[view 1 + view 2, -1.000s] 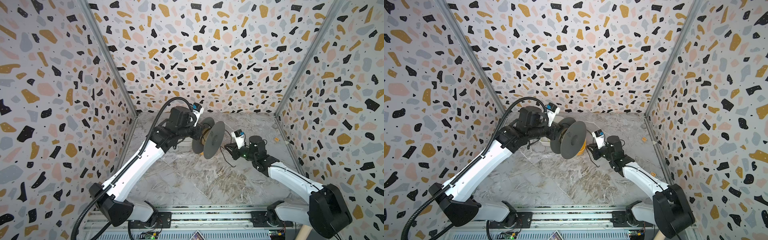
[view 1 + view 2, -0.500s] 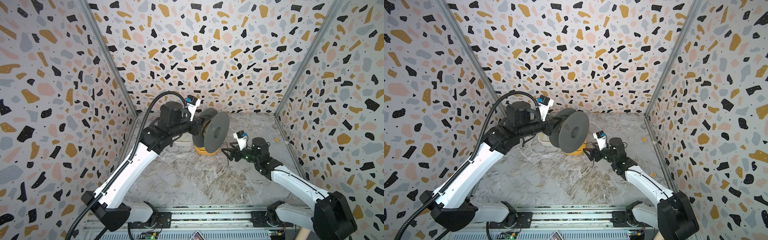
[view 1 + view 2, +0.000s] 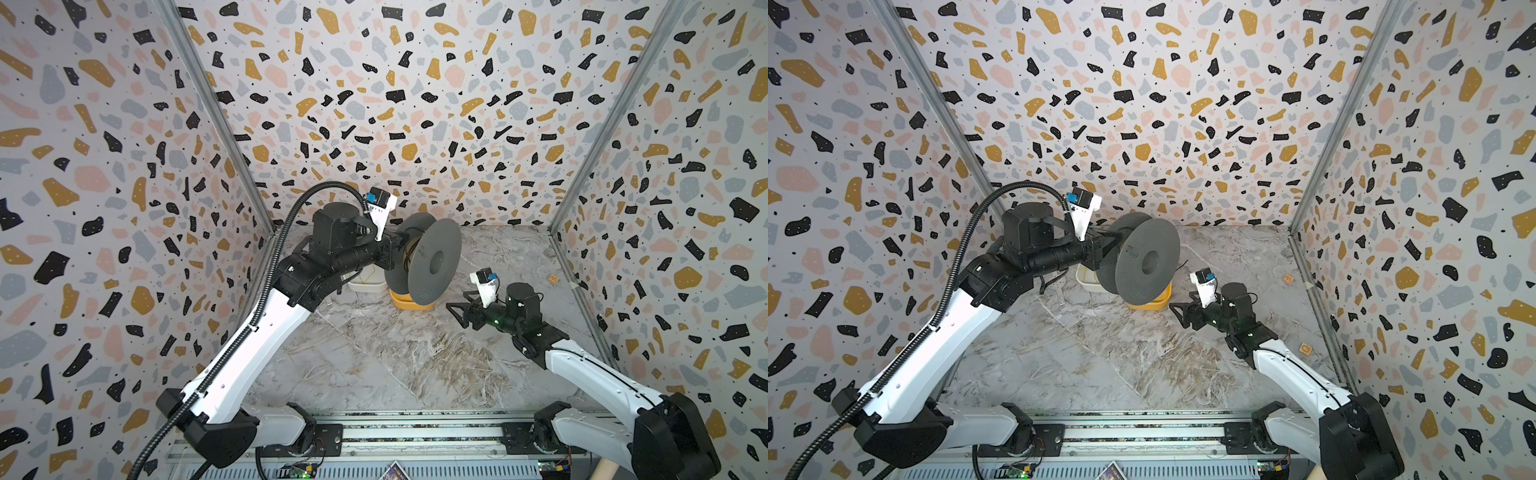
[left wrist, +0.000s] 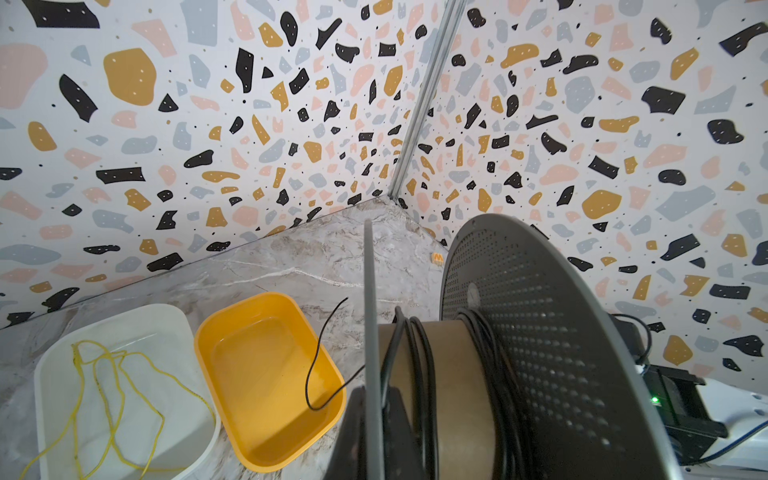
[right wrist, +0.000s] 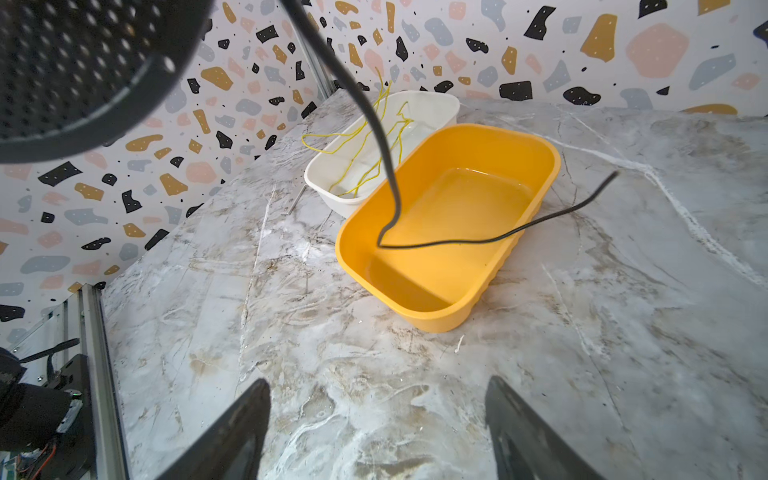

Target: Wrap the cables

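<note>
Left pincer [image 3: 400, 246] clamps my spool [image 3: 434, 262] at mid-frame, right pincer [image 3: 456, 300] gapes empty right of centre, black cable [image 5: 386, 166] dangling.

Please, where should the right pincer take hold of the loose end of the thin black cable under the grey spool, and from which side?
I would grip the thin black cable on its nearly level free stretch, past the sharp bend over the yellow plastic tray. Approach from the right arm's own side, open right pincer across the cord; there it hangs clear of the grey perforated spool.
</note>
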Controlling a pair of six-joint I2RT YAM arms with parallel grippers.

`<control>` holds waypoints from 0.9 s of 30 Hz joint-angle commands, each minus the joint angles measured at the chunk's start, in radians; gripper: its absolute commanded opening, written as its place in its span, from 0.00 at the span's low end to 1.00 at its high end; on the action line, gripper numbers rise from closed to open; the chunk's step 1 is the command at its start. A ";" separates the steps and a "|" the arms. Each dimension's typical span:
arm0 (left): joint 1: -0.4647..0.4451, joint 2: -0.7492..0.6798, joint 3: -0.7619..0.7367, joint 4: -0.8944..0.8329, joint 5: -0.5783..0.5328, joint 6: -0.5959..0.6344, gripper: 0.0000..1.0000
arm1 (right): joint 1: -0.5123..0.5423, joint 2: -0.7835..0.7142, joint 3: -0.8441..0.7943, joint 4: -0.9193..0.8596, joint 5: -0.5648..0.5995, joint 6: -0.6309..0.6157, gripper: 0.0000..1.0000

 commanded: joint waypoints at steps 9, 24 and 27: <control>0.000 -0.021 0.082 0.247 0.038 -0.081 0.00 | 0.189 -0.010 -0.101 0.325 0.261 0.147 0.81; 0.001 -0.035 0.112 0.272 -0.043 -0.096 0.00 | 0.431 0.018 -0.069 0.362 0.787 0.169 0.78; 0.000 -0.042 0.125 0.258 -0.049 -0.088 0.00 | 0.406 0.005 -0.066 0.328 0.771 0.133 0.75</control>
